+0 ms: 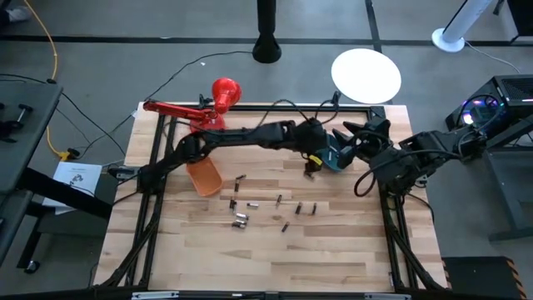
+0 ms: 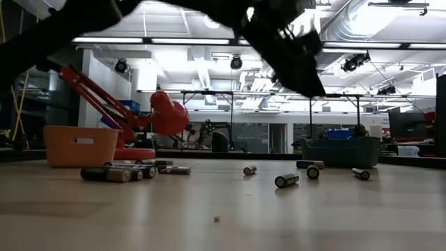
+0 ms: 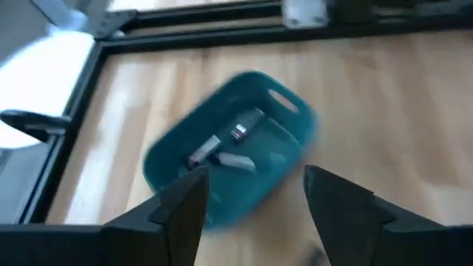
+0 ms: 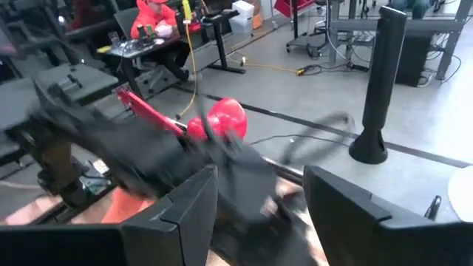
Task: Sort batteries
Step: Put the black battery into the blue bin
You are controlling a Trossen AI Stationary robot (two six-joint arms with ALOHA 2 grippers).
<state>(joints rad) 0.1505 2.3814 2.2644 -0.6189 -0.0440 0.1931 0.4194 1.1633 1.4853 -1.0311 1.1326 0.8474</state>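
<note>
Several small batteries [image 1: 240,220] lie scattered on their sides on the wooden table, between an orange bin [image 1: 204,177] and a teal bin [image 1: 336,155]; the low view shows them [image 2: 286,180] dark and silvery. My left gripper [image 3: 255,181] hangs open just above the teal bin [image 3: 236,148], with nothing between its fingers. About three batteries [image 3: 238,133] lie on that bin's floor. My right gripper [image 4: 259,185] is open and empty, raised near the table's far right [image 1: 354,133], beside the teal bin and facing my left arm.
A red desk lamp [image 1: 221,96] stands at the far left edge, behind the orange bin [image 2: 80,146]. A black frame rail [image 1: 391,217] runs along the table's sides. A white round disc [image 1: 366,75] lies beyond the far edge. Bare wood stretches toward the near edge.
</note>
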